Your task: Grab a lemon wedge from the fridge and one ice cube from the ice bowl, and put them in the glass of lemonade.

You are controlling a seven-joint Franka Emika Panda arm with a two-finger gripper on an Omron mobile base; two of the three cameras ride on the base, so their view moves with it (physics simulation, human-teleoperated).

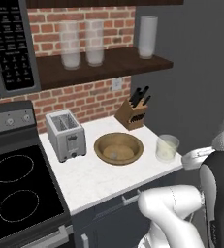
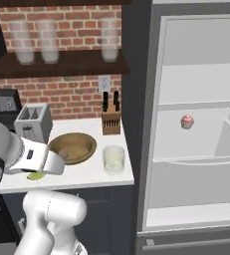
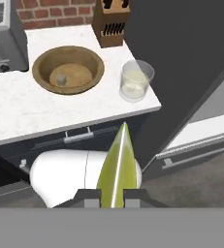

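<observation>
My gripper (image 3: 112, 194) is shut on the lemon wedge (image 3: 116, 164), a pale yellow-green slice that sticks up between the finger tips. In the right base view the wedge (image 2: 35, 176) shows under the hand, in front of the counter edge. The brown wooden ice bowl (image 3: 68, 69) sits on the white counter with one small ice cube (image 3: 60, 79) inside. Right of it stands the glass of lemonade (image 3: 135, 80), near the counter's corner; the hand is below and in front of both. The fridge (image 2: 196, 124) stands open on the right.
A silver toaster (image 1: 66, 134) stands left of the bowl and a knife block (image 1: 133, 112) behind it. A stove (image 1: 16, 184) lies further left. Tall frosted glasses (image 1: 71, 46) line the shelf above. A pink-topped cupcake (image 2: 187, 121) sits on a fridge shelf.
</observation>
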